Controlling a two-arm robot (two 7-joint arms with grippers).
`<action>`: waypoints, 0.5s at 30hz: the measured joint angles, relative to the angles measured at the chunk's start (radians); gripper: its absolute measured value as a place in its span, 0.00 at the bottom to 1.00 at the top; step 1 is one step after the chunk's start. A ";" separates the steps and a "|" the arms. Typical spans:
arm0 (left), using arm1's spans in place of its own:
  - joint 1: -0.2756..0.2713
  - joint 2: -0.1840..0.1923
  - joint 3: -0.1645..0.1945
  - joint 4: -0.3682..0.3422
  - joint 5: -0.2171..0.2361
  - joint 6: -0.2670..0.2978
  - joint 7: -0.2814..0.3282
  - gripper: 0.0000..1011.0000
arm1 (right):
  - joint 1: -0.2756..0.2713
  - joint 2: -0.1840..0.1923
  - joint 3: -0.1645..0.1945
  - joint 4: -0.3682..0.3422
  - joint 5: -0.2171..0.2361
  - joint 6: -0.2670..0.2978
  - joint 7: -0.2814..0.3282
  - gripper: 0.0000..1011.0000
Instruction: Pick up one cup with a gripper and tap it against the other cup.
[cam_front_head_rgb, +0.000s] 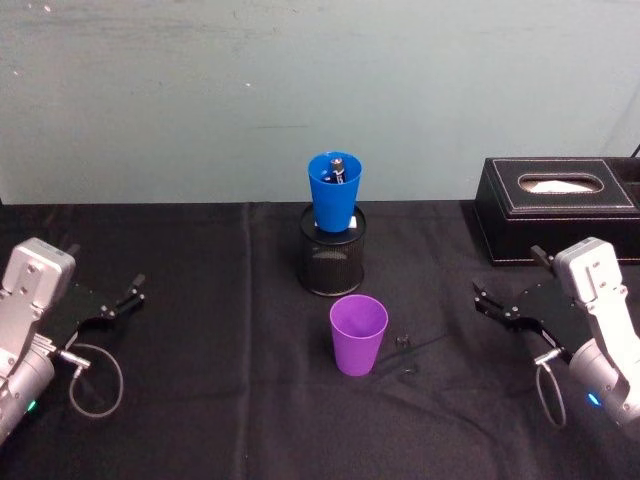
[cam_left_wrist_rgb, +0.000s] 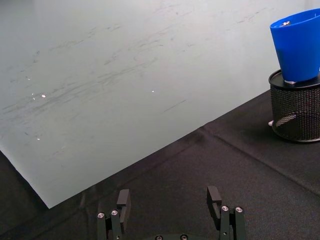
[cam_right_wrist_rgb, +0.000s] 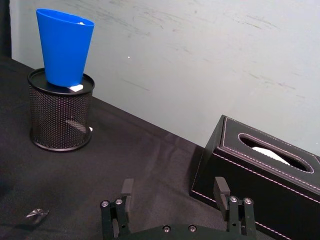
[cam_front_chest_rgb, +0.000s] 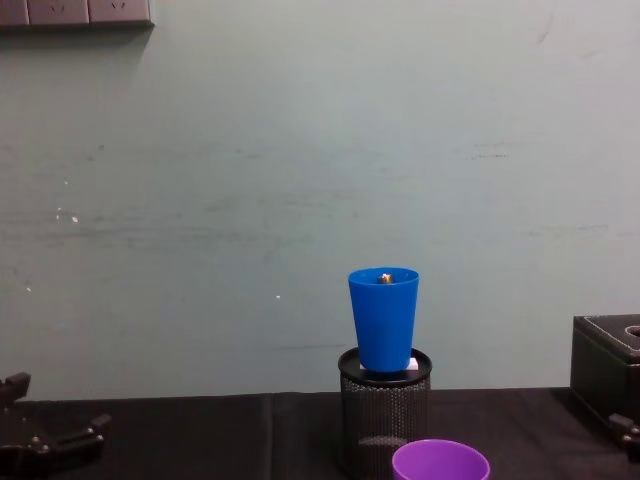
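Observation:
The purple cup (cam_front_head_rgb: 358, 333) stands upright on the black cloth near the middle, and its rim also shows low in the chest view (cam_front_chest_rgb: 440, 461). The blue cup (cam_front_head_rgb: 334, 192) sits upright on top of an upturned black mesh pen holder (cam_front_head_rgb: 332, 262) just behind it; it is seen too from the wrists (cam_left_wrist_rgb: 297, 46) (cam_right_wrist_rgb: 65, 46) and the chest (cam_front_chest_rgb: 383, 318). My left gripper (cam_front_head_rgb: 135, 288) rests open at the far left, well away from both cups. My right gripper (cam_front_head_rgb: 485, 300) hovers open at the right, a hand's width from the purple cup, holding nothing.
A black tissue box (cam_front_head_rgb: 556, 206) stands at the back right, close behind my right arm. A small dark clip or scrap (cam_front_head_rgb: 404, 342) lies beside the purple cup. A pale wall (cam_front_chest_rgb: 300, 180) closes off the far table edge.

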 joint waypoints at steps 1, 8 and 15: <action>0.000 0.000 0.000 0.000 0.000 0.000 0.000 0.99 | 0.000 0.000 0.000 0.000 0.000 0.000 0.000 0.99; 0.000 0.000 0.000 0.000 0.000 0.000 0.000 0.99 | 0.000 0.000 0.000 0.000 0.000 0.000 0.000 0.99; 0.000 0.000 0.000 0.000 0.000 0.000 0.000 0.99 | 0.000 0.000 0.000 0.000 0.000 0.000 0.000 0.99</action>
